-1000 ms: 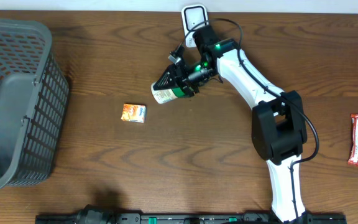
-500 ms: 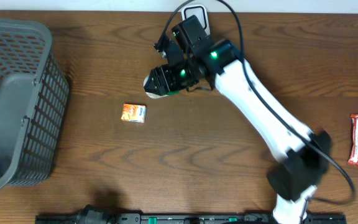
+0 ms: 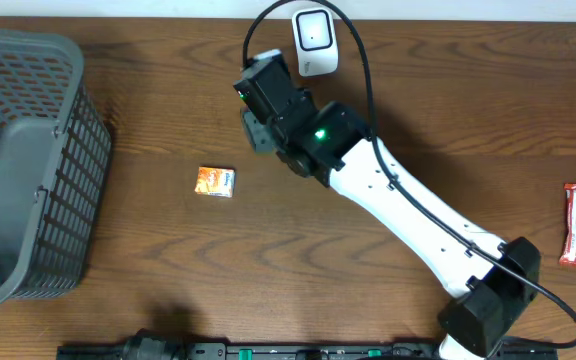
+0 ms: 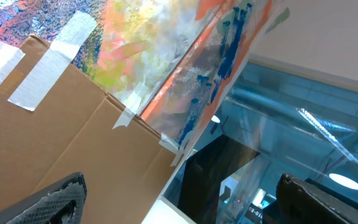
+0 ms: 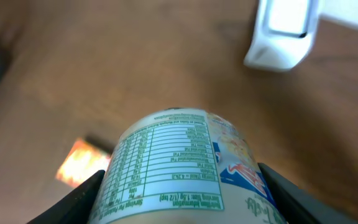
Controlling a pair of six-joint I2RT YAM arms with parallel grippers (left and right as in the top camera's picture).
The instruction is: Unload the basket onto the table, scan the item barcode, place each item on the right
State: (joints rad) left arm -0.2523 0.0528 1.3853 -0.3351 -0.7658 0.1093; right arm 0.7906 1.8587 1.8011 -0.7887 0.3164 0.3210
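Note:
The item is a white canister with a green nutrition table and a blue and red logo. My right gripper is shut on it, a black finger pressed to each side. In the overhead view the right gripper hangs over the table just left of and below the white scanner, and its wrist hides the canister. The scanner shows at the top right of the right wrist view, beyond the canister. My left gripper is open and holds nothing, pointing away from the table at a cardboard box.
A small orange packet lies on the table left of the right arm. A grey mesh basket fills the left side. At the right edge lies a red snack bar.
The right arm has carried the canister up and toward the far edge, stretching out. Its wrist has turned over the canister and now hides it from above. The left gripper has not moved.

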